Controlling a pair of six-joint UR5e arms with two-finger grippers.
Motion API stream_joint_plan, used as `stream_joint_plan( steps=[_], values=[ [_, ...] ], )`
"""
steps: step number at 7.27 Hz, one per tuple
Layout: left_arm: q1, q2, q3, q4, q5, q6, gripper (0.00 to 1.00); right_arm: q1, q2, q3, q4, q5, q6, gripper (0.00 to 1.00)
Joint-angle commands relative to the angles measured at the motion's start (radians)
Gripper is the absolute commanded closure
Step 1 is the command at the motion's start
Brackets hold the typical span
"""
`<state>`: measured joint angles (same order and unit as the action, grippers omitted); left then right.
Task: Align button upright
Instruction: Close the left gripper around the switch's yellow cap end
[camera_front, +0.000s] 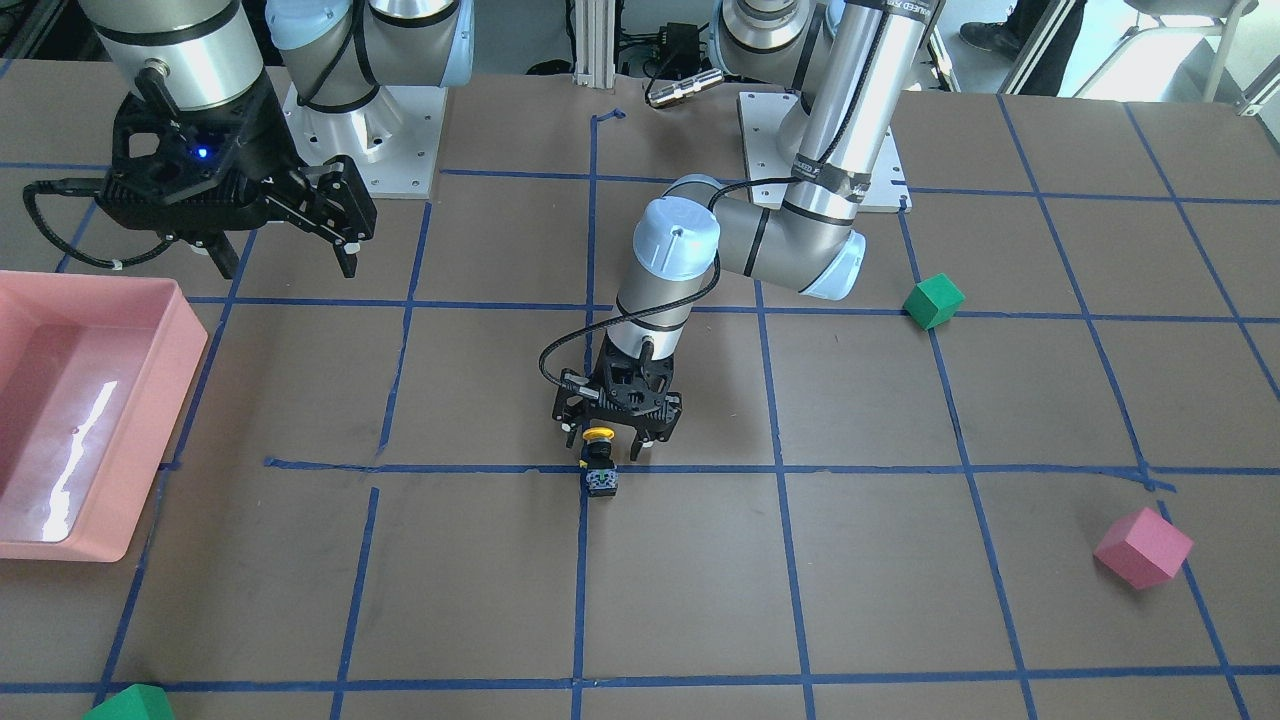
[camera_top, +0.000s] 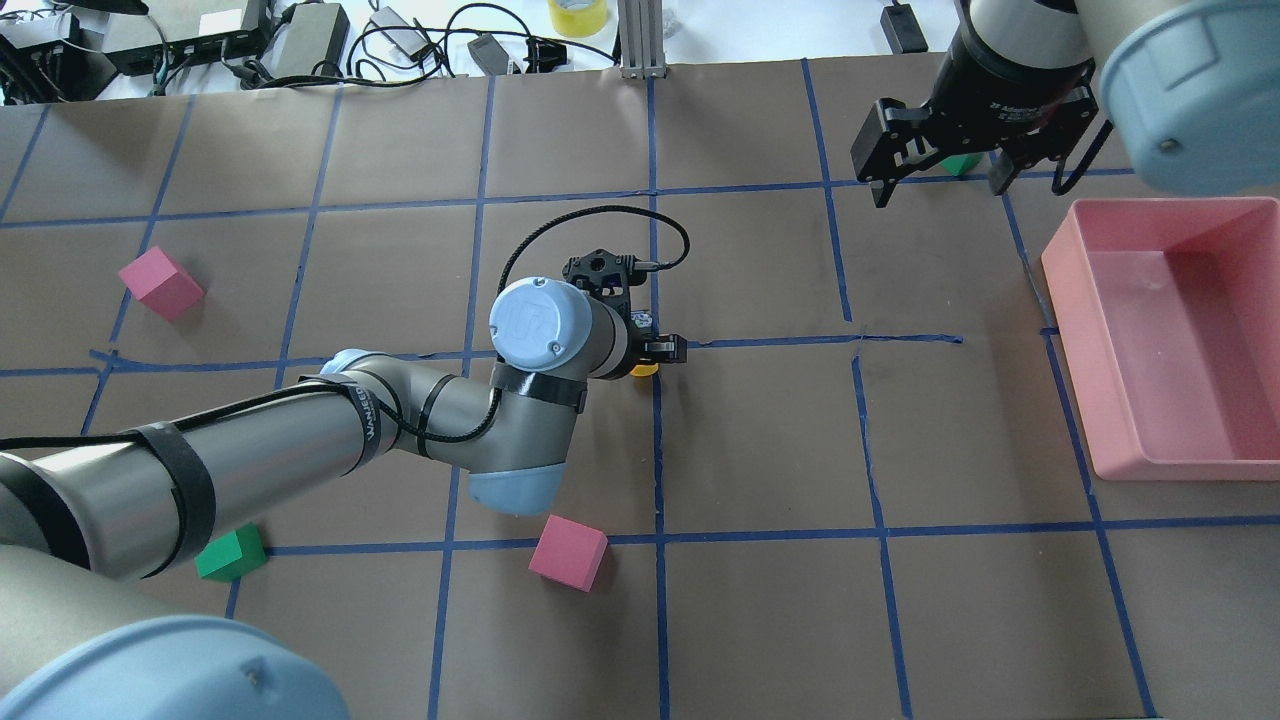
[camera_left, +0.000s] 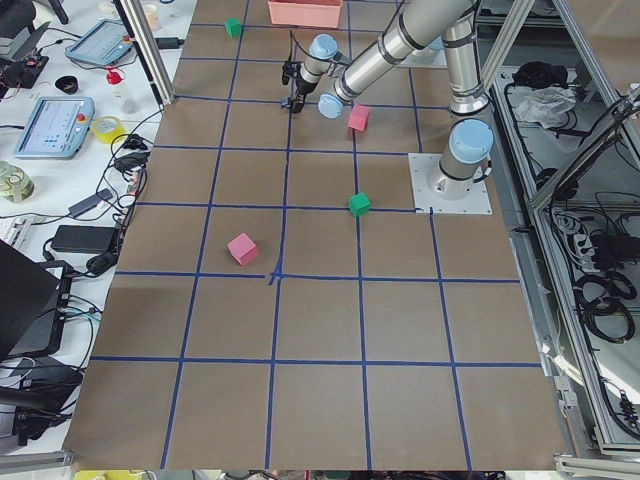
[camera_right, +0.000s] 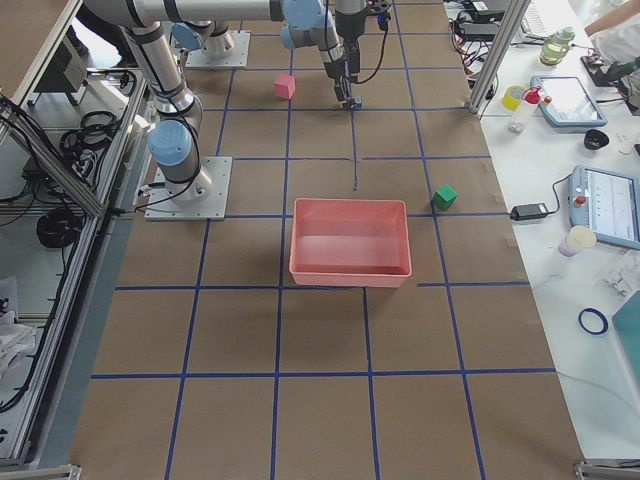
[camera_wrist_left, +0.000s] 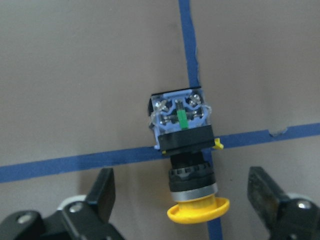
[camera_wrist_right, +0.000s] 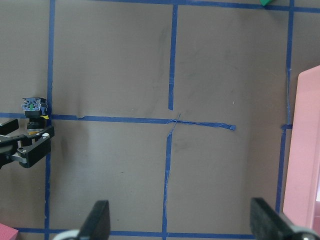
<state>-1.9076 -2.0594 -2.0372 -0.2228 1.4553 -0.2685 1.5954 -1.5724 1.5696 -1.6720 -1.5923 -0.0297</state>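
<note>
The button (camera_wrist_left: 186, 150) lies on its side at a blue tape crossing in the middle of the table. Its yellow cap points toward my left gripper and its blue-and-silver contact end points away. It also shows in the front view (camera_front: 598, 462) and in the right wrist view (camera_wrist_right: 32, 107). My left gripper (camera_wrist_left: 180, 177) is low over it and open. The jaws stand on either side of the cap end and do not touch it. My right gripper (camera_front: 285, 258) is open and empty, held high near the pink tray.
A pink tray (camera_front: 150, 330) stands well in from the table's edge on my right side. A green cube (camera_front: 933, 301) and a pink cube (camera_front: 1143, 547) lie on my left side. Another pink cube (camera_top: 568, 552) sits near my left elbow, and a green cube (camera_front: 130, 703) sits at the far edge.
</note>
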Motion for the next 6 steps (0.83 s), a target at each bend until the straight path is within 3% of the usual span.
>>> stream_joint_plan(
  steps=[1,3,6],
  values=[
    [-0.001,-0.001,0.002,-0.007,-0.027,0.002,1.00,0.000,0.000,0.001,0.002,0.000,-0.001,0.00],
    [-0.001,0.007,0.003,-0.015,-0.024,-0.012,1.00,0.000,0.000,0.001,0.002,0.000,-0.001,0.00],
    [-0.001,0.077,0.165,-0.382,-0.032,-0.076,1.00,0.000,0.000,0.001,0.003,0.000,-0.001,0.00]
  ],
)
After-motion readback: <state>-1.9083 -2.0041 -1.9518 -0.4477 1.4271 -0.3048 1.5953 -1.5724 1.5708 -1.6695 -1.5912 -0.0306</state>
